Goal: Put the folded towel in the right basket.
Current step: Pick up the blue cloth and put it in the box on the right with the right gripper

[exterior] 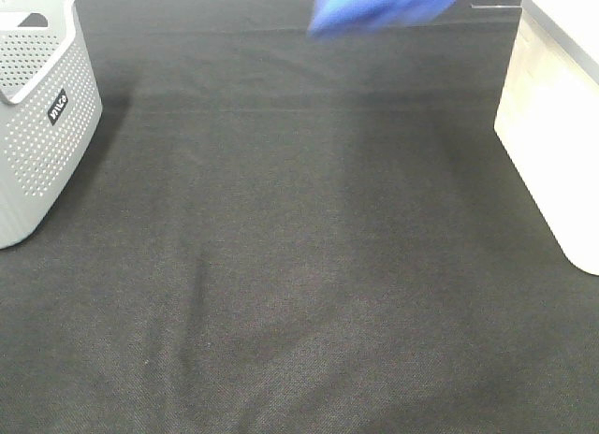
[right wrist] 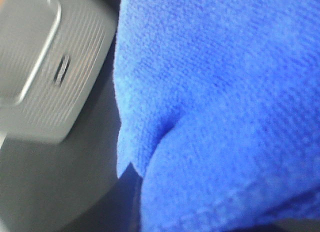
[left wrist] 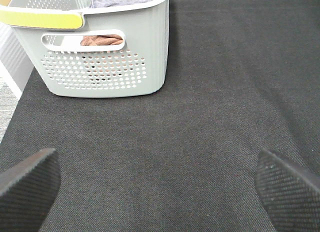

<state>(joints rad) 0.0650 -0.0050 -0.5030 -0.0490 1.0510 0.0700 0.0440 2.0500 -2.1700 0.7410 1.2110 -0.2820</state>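
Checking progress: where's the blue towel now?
In the exterior high view the blue towel is at the top edge, right of centre, left of the white basket.

place: lab test bench | cue: black cloth table (exterior: 299, 266), perforated basket (exterior: 37, 144)

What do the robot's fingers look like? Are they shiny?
Not shiny. The left gripper has two dark grey fingers with rounded tips and a bumpy, dotted skin. The right gripper's fingers are hidden behind the blue towel.
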